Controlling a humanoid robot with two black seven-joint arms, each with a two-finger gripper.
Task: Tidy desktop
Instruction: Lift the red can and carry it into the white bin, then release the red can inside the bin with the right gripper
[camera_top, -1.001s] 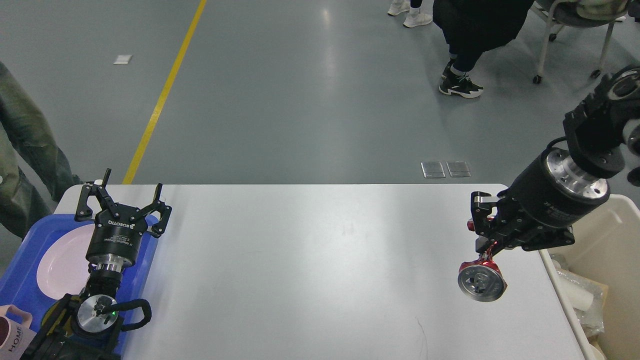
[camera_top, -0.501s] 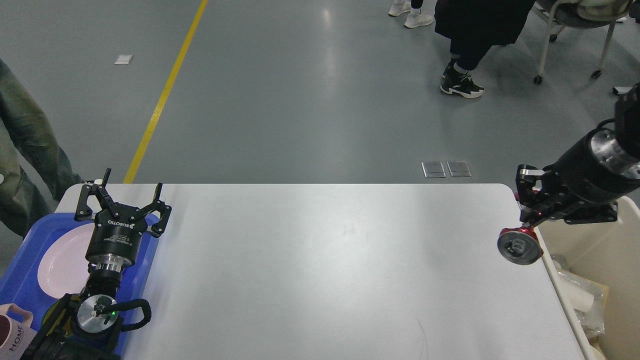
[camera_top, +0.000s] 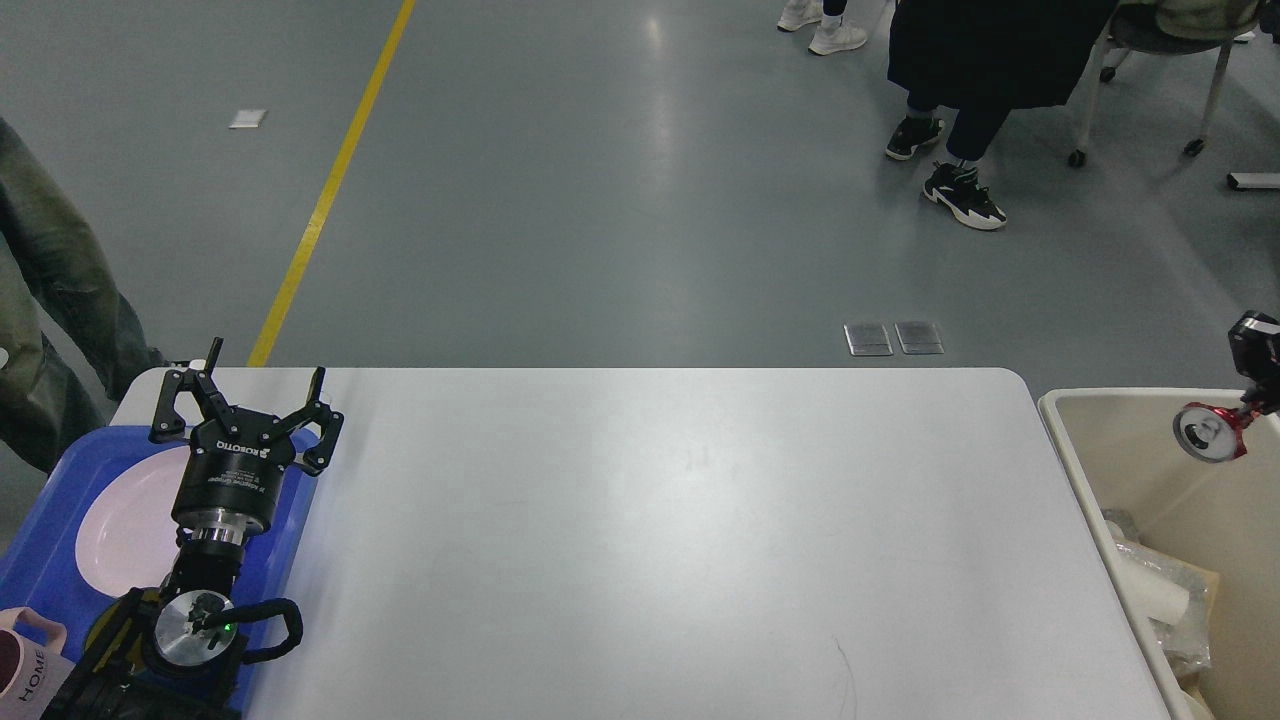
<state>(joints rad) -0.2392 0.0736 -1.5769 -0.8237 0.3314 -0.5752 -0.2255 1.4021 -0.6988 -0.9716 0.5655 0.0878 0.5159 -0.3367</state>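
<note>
Right pincer (camera_top: 1250, 400), clenched on can (camera_top: 1208, 432) over bin (camera_top: 1100, 440) at 3 o'clock: release well inside rim; left pincer (camera_top: 245, 400) released.

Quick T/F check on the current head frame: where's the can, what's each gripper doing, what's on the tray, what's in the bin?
1. The red can hangs over the beige bin. True.
2. The can rests on the white desktop. False: it is held in the air by the right gripper, past the desktop's right edge.
3. The left gripper is open and holds nothing. True.
4. The left gripper grips the plate. False: it sits above the far edge of the blue tray, and the pale plate lies flat in the tray.
5. The bin already holds some pale scrap. True.
6. The mug stands in the middle of the desktop. False: it is at the lower left corner by the tray.
</note>
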